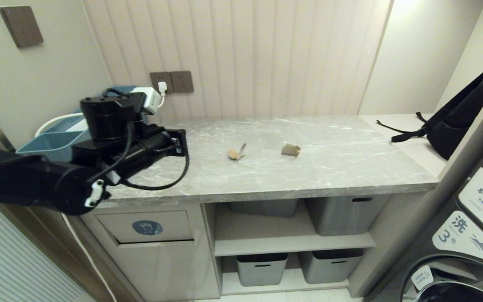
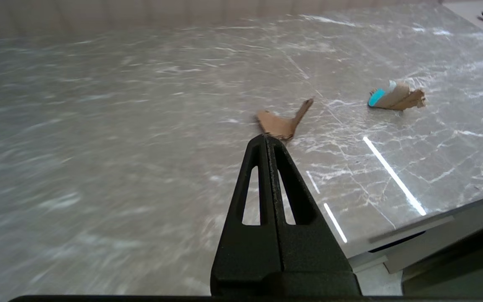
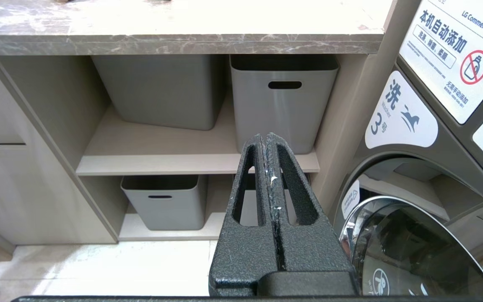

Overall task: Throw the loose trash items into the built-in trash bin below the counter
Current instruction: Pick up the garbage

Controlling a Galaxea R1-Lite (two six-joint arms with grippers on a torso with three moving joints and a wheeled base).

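I have my left gripper (image 2: 266,140) up over the left part of the counter (image 1: 329,167). Its two black fingers are pressed flat together with nothing between them. In the left wrist view the tips point toward the middle of the counter, right at a brown paper scrap (image 2: 281,123). The tips do not touch it; they are well short of it, up in the air.

That brown paper scrap (image 1: 236,153) lies near the middle of the counter. It is flat on one side and has a thin strip that sticks up and leans to the right and away from me. Its long way runs from left to right.

To the right of it, a bit apart, lies a second scrap (image 1: 290,149), tan paper with a bit of turquoise (image 2: 377,97) on its left end. It lies long from left to right too, with the torn brown end pointing right.

The trash bin flap (image 1: 147,227) is below the counter on the left, under my left arm. It has a blue oval sticker (image 1: 147,227) on it and looks closed.

My right gripper (image 3: 266,140) is low, in front of the shelves with grey tubs (image 3: 283,100), next to the washing machine (image 3: 434,126). Its fingers are pinched together too and hold nothing.

A black backpack (image 1: 463,121) leans at the far right.
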